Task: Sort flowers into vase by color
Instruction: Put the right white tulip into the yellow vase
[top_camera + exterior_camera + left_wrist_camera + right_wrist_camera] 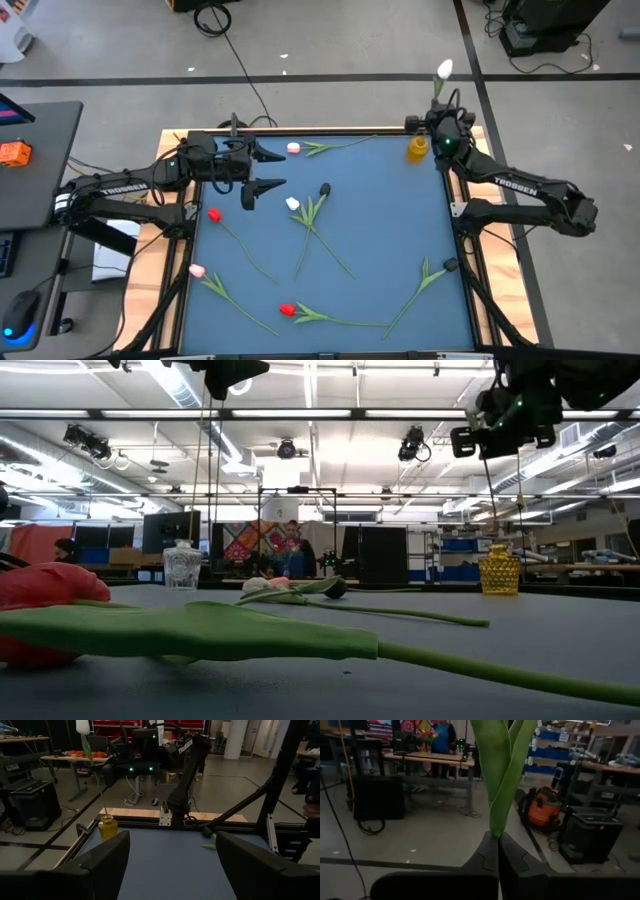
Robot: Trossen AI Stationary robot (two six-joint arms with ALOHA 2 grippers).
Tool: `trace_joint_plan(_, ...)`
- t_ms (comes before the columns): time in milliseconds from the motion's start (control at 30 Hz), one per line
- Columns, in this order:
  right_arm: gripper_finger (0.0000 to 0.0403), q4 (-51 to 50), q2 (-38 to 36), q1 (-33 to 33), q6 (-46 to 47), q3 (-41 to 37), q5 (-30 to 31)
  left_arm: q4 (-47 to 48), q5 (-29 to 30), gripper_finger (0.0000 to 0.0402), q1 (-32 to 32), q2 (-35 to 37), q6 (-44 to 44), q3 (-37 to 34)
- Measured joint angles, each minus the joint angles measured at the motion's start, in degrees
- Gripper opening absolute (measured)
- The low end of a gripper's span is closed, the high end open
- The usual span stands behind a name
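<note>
The blue table (380, 230) carries both arms. The left gripper (262, 168) hovers at ten o'clock, its fingers (107, 855) spread wide around nothing. The right gripper (444, 128), at one o'clock, has its fingers (487, 857) pressed together on the stem of a white tulip (443, 70), held above the yellow vase (417, 148). A clear glass vase (182, 567) stands farther back. Loose flowers lie across the table: a pink tulip (294, 148) at twelve, white (292, 204) and black (325, 188) heads near centre, red tulips (214, 215) at nine and (287, 310) at six, another pink (197, 270) at eight.
</note>
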State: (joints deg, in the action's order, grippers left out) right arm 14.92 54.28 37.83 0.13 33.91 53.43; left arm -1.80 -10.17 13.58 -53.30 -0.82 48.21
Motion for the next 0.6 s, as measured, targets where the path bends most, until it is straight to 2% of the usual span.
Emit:
trace_joint_plan(200,0.0004,-0.03,1.08,1.5,1.77,-2.52,-3.36,0.02,0.0,0.0302,-0.02,0.0,-0.02,0.0)
trace_joint_plan(467,0.0068,-4.11,4.21,2.48,7.02,-3.82,-7.76,-0.01,0.0,0.0302,0.0,0.0,-0.02,0.0)
trace_joint_plan(600,0.0093,-11.89,4.24,2.48,13.03,-2.98,-10.56,-0.07,0.0,0.0302,0.0,0.0,-0.02,0.0)
